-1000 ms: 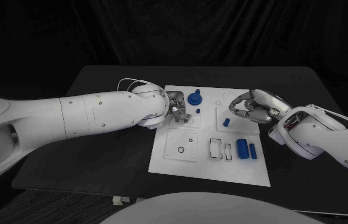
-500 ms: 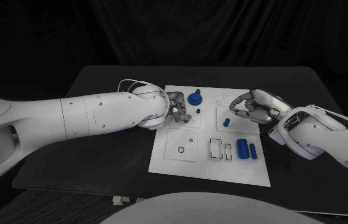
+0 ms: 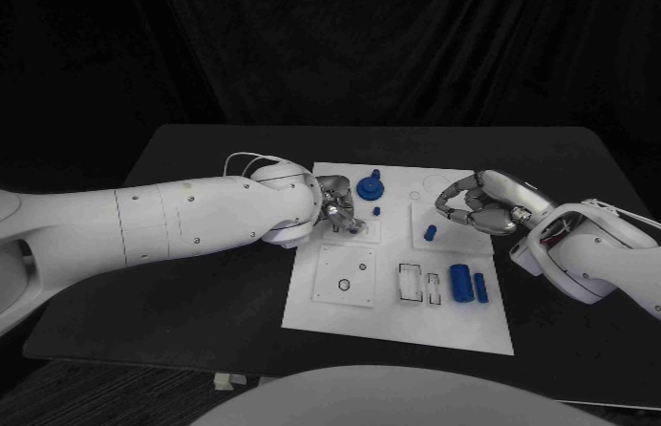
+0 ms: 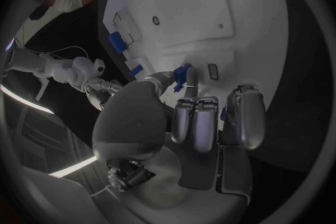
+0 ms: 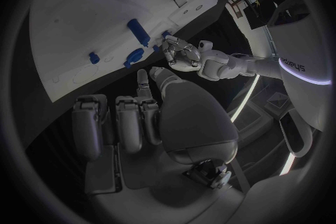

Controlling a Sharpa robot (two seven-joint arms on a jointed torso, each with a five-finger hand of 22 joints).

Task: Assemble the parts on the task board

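Observation:
The white task board (image 3: 399, 297) lies mid-table. My left hand (image 3: 340, 216) hovers over the board's far left part, its other fingers curled. In the left wrist view its thumb and one finger pinch a small blue peg (image 4: 181, 73), also seen at the hand's tips (image 3: 376, 211). A blue round part (image 3: 370, 189) stands just beyond it. My right hand (image 3: 482, 204) sits over the board's far right edge with fingers curled on nothing (image 5: 133, 117). A short blue piece (image 3: 430, 233) lies below it. Two blue cylinders (image 3: 468, 284) lie at the board's near right.
The black table (image 3: 206, 302) runs wide around the board on both sides. Empty rectangular slots (image 3: 412, 281) sit beside the cylinders, and a square plate with holes (image 3: 345, 275) lies on the board's near left. My left forearm (image 3: 165, 218) spans the table's left half.

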